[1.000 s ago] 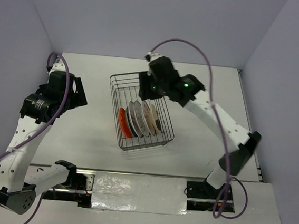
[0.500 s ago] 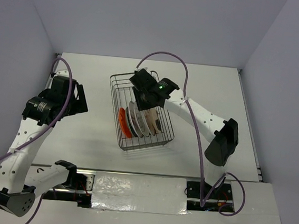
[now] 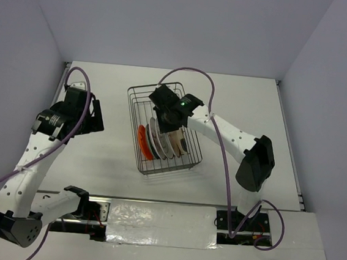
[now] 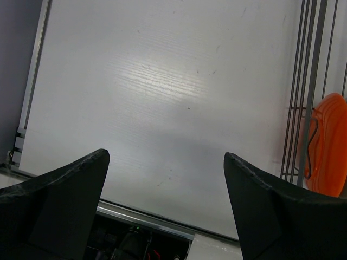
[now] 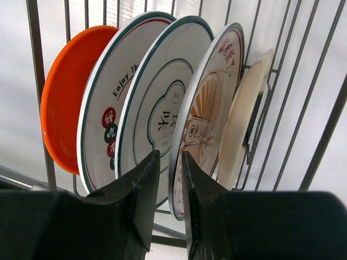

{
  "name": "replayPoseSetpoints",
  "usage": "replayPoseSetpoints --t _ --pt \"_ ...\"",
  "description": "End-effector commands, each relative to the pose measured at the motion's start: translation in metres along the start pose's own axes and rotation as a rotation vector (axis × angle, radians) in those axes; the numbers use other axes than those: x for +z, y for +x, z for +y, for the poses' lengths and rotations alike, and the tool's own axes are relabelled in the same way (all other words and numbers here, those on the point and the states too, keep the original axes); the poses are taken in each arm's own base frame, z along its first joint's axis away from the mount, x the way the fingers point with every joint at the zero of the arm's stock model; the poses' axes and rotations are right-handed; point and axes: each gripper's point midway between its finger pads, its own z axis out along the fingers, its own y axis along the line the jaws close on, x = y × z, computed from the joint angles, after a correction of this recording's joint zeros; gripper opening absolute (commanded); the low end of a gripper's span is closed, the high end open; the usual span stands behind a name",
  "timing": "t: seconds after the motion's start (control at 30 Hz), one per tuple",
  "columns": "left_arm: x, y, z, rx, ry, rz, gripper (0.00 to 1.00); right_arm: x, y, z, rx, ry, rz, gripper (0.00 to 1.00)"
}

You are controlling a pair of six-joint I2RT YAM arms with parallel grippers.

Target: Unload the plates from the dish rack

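Here, the right claw (image 5: 169,158), narrowed to a slit, straddles the rim of the sunburst plate (image 5: 203,122), grip unclear.

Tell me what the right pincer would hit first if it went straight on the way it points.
Most likely the sunburst plate. The right pincer has its narrow gap lined up on that plate's left rim, next to the teal-rimmed plate. Depth is unclear, so it may be at the rim now.

White arm links (image 3: 228,132), black joints (image 3: 255,165), matte black left gripper (image 4: 166,153), looping purple cables (image 3: 197,73), one green light (image 3: 180,103).
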Motion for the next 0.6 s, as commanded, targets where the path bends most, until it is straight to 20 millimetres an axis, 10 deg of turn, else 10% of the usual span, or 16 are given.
replayPoseSetpoints --t 0.0,0.13,0.23,0.33,0.57 --pt "0.003 -0.005 -0.005 0.016 0.016 -0.018 0.99 0.004 -0.003 0.005 0.040 -0.016 -0.005 0.30" --pt "0.006 -0.007 -0.006 0.028 0.010 -0.015 1.00 0.006 -0.002 0.006 0.043 -0.012 0.011 0.29" --pt "0.008 -0.008 -0.006 0.032 0.006 -0.013 0.99 -0.002 -0.009 0.009 0.056 -0.028 0.000 0.04" --pt "0.009 -0.007 -0.006 0.038 0.003 -0.010 0.99 -0.019 -0.019 0.007 0.067 -0.024 -0.031 0.00" --pt "0.014 -0.004 -0.005 0.052 -0.014 0.009 1.00 -0.099 -0.067 0.005 0.121 -0.080 -0.174 0.00"
